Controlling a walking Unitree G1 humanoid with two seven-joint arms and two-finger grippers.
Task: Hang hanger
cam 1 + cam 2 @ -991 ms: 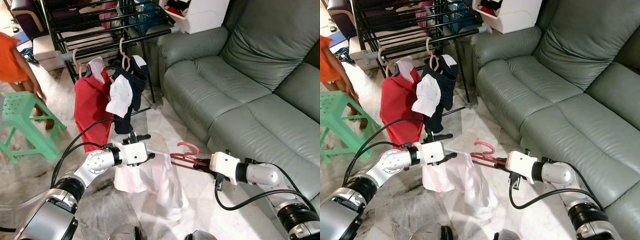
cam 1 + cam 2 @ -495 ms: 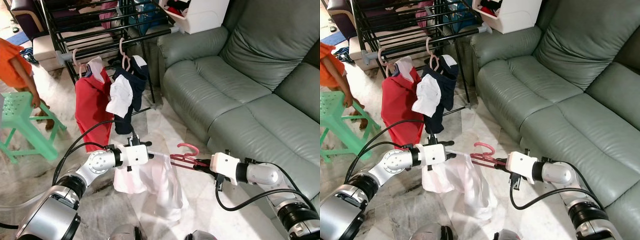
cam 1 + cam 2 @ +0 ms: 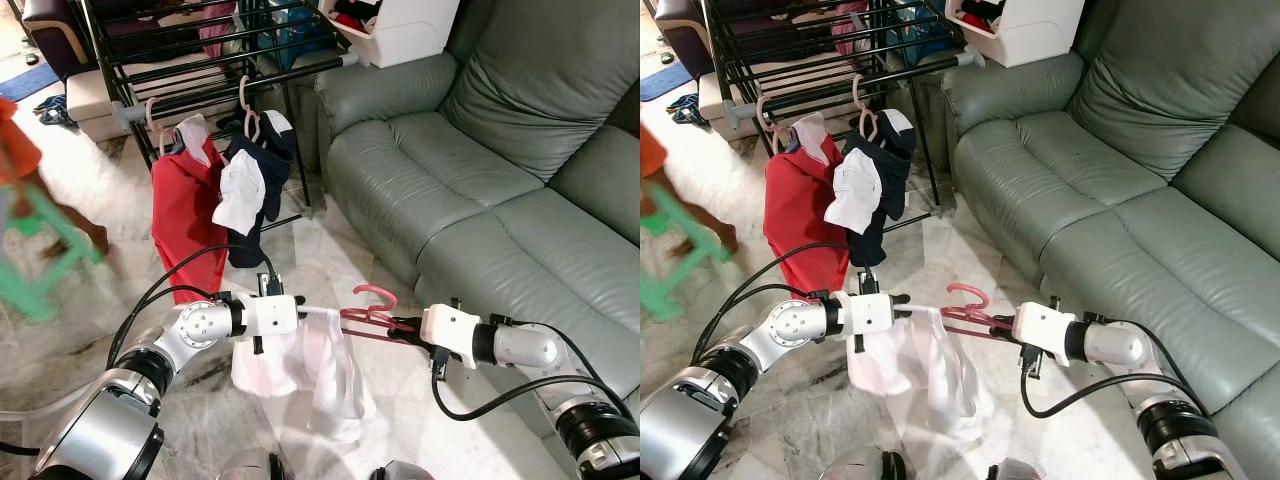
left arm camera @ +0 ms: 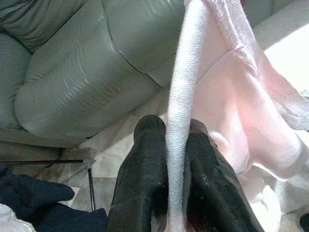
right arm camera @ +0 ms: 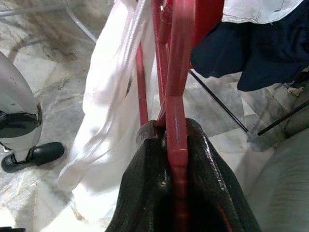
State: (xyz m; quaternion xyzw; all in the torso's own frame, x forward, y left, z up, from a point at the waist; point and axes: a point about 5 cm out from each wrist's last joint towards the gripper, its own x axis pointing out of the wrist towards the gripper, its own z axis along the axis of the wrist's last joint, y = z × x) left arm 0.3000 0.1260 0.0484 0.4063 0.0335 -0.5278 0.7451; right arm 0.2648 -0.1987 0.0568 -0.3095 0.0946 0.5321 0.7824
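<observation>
- Two grippers share one load, and you can see both low over the pale veined marble floor [image 3: 90, 250], in front of the grey-green leather sofa [image 3: 480, 160].
- Your right gripper [image 3: 408, 325] is clamped on the red plastic hanger [image 3: 368, 312]; in the right wrist view the thin red bar [image 5: 176, 121] runs straight between the two black fingers [image 5: 145, 193], pinched tight.
- Your left gripper [image 3: 298, 300] is closed on the pale pink ribbed-knit garment [image 3: 320, 365]; in the left wrist view a rolled, corded edge of the cloth [image 4: 181, 125] passes between the matte black fingertips [image 4: 145, 159].
- That garment drapes in soft folds off the hanger, sagging between your two grippers above the floor.
- The hanger's curved hook [image 3: 968, 292] stands up, free of any rail.
- Beyond it stands the black tubular metal drying rack [image 3: 200, 60]; from its grey rail hang a red shirt [image 3: 185, 220] and a navy-and-white garment [image 3: 250, 190], each on a pale pink hanger.
- At the far left you have a blurred green plastic stool [image 3: 35, 260] with a person in orange [image 3: 15, 150] just beside it.
- A white boxy plastic container [image 3: 400, 25] sits on the sofa's arm.
</observation>
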